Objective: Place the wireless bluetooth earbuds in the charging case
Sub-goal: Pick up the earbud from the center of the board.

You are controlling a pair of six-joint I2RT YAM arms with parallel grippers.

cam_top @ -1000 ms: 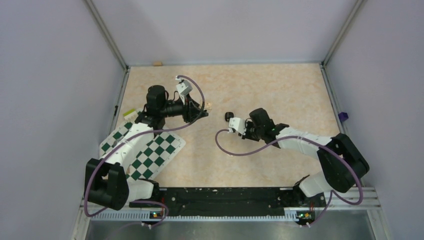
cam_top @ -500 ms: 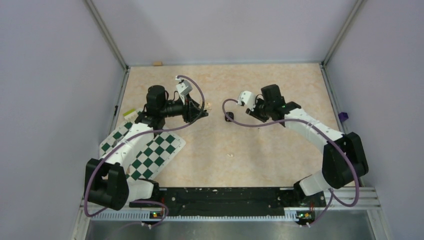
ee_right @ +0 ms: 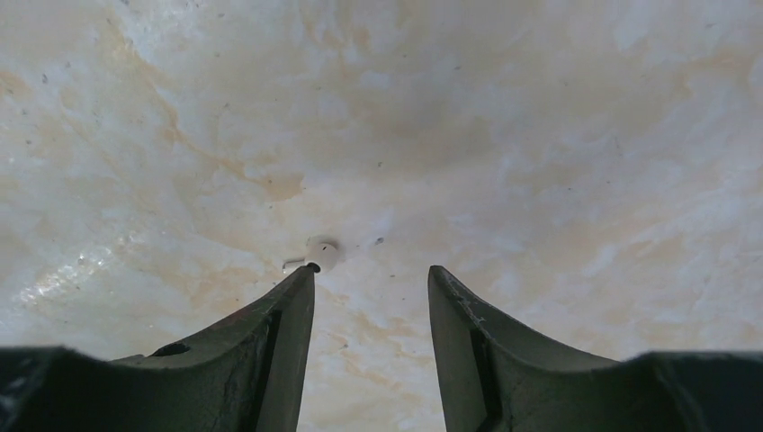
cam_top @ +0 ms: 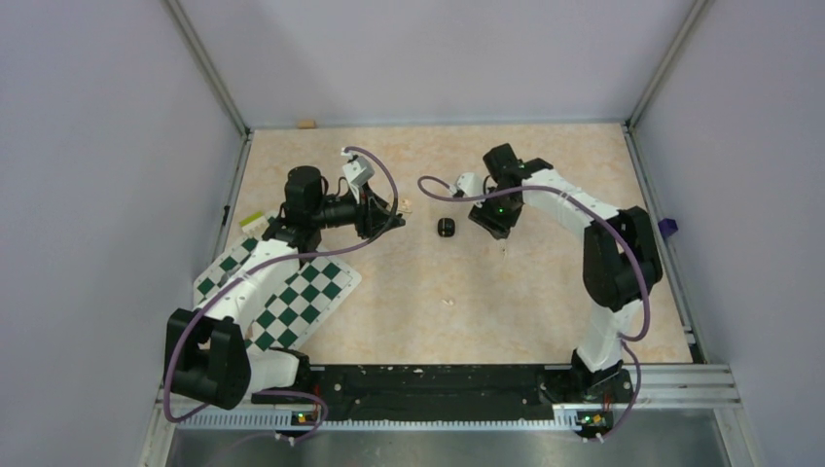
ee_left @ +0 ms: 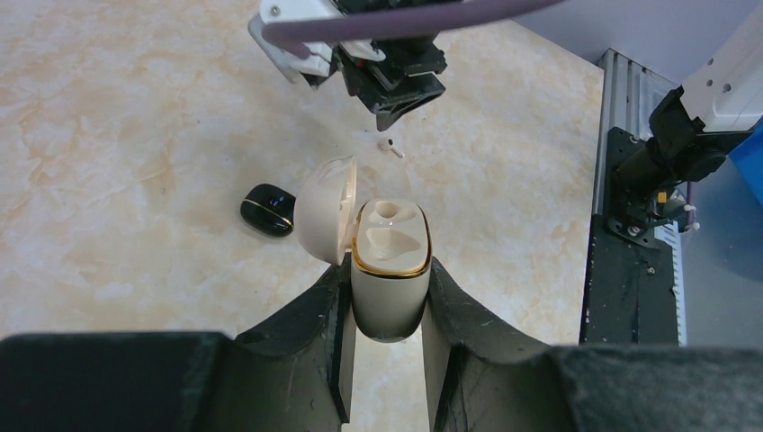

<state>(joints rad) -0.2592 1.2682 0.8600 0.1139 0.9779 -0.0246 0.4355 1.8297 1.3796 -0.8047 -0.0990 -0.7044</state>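
L gripper (ee_left: 387, 264): jaws clamped on lower half of charging case (ee_left: 390, 301), case looks clear of the surface (cam_top: 545, 292). Lid (ee_left: 326, 211) hinged open to picture-left in L wrist view, gold rim round the mouth, two pale sockets showing, both empty. One rounded object, glossy black, lies on the surface just beside the open lid in that view; top view puts it between the two grippers, apart from both. Two small white earbuds made out on the surface. R gripper (ee_right: 372, 270): jaws part-open w/ nothing between, tips pointing down near the surface. Small white earbud (ee_right: 321, 254) sits at the tip of the picture-left finger, touching or just short, can't tell. Room: wide bare stretch of surface nearer than both grippers, towards the arm bases, only a white earbud (cam_top: 448, 301) on it. Chequered mat (cam_top: 309, 295) at L near side, partly hidden under L arm. Walls (cam_top: 97, 195) close in the far, L and R edges; black rail (cam_top: 438, 381) runs along the near edge. Purple cable (ee_left: 405, 20) crosses the top of L wrist view and covers part of R wrist. Case sides hidden by L fingers, underside in shadow
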